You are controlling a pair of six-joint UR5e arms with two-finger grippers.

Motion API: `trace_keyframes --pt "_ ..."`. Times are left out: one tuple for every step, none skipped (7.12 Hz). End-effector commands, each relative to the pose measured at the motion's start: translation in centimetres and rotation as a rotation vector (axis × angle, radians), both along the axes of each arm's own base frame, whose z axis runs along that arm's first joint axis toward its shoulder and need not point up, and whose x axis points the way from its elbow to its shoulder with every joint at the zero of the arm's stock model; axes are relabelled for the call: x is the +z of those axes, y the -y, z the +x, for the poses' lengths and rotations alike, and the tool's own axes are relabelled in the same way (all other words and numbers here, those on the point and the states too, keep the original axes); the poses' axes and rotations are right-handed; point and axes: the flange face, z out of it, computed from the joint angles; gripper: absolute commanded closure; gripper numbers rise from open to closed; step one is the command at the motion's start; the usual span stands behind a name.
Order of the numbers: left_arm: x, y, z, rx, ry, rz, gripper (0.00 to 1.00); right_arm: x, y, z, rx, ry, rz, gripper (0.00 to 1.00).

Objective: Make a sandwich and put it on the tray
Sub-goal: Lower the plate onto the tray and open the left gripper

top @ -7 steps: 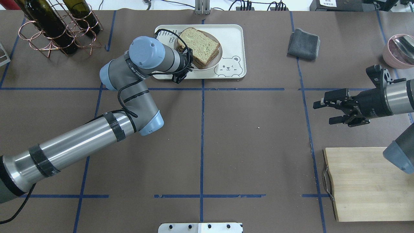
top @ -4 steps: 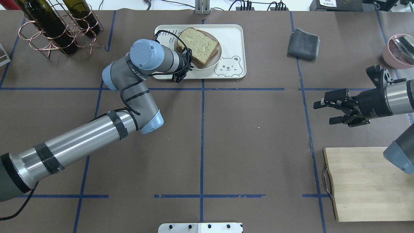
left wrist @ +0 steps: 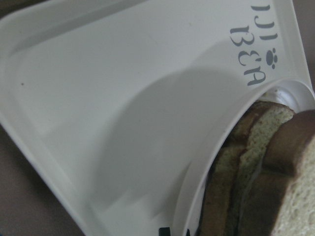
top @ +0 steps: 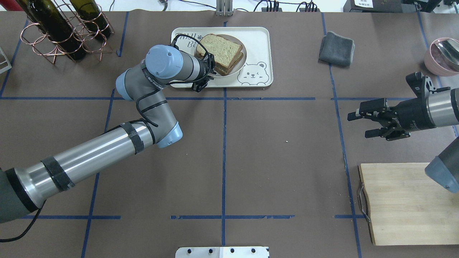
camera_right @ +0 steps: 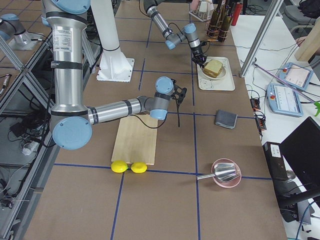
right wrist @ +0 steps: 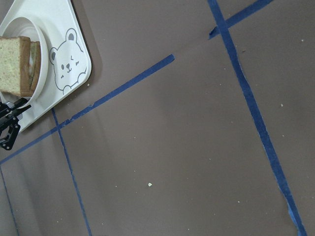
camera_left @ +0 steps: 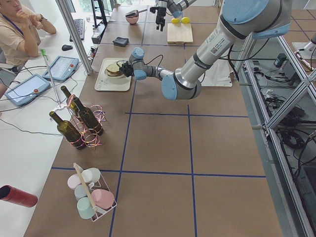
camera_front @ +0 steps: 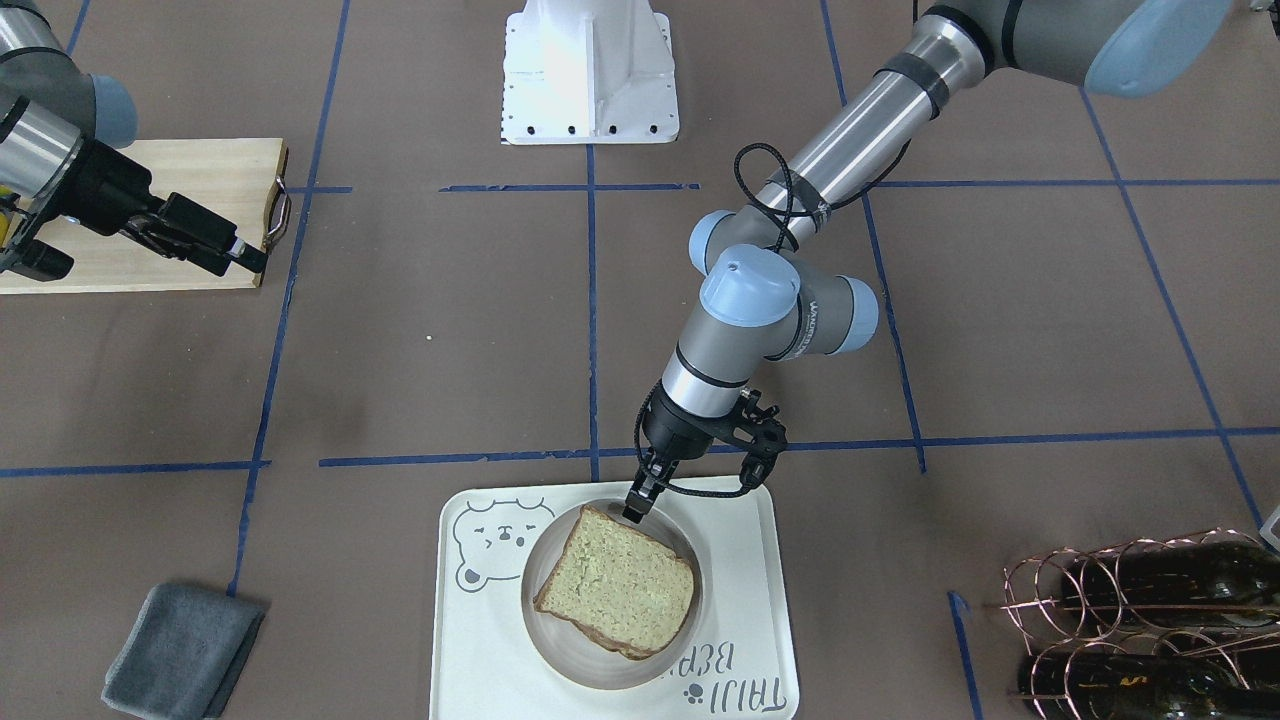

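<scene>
The sandwich [top: 219,50] is two slices of greenish-tan bread with dark crust, lying on a small round cream dish [top: 243,64]. The dish sits on the cream tray [top: 258,39] with the bear drawing. In the front view my left gripper [camera_front: 637,508] is just opening at the dish's rim, next to the sandwich [camera_front: 618,582]. The left wrist view shows the dish rim [left wrist: 206,167] low over the tray floor [left wrist: 98,98]. The egg is hidden between the slices. My right gripper [top: 358,125] is open and empty, far to the right above the table.
A folded grey cloth [top: 337,49] lies right of the tray. A copper rack with wine bottles [top: 64,32] stands at the back left. A wooden cutting board [top: 401,204] lies at the front right, a pink bowl [top: 443,55] at the back right.
The dish with the sandwich has come down onto the tray; it looks smaller and the tray's lettering now shows. My left wrist shifted slightly. The right arm has not moved.
</scene>
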Motion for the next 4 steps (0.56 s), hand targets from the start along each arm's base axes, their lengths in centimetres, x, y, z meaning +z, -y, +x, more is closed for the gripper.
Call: trace_keyframes --pt "-1.2 -0.2 -0.6 0.013 -0.001 0.047 0.44 -0.2 0.0 0.0 -0.003 0.004 0.004 0.00" --pt "-1.5 -1.7 -2.0 0.022 -0.023 0.073 0.44 -0.4 0.0 0.0 -0.005 0.006 0.006 0.00" --pt "0.3 -4.7 -5.2 0.037 -0.037 0.094 0.45 -0.6 0.1 0.3 -0.008 0.010 0.007 0.00" --pt "0.7 -7.1 -7.2 0.128 -0.001 0.143 0.45 -0.1 1.0 2.0 -0.015 0.006 -0.026 0.00"
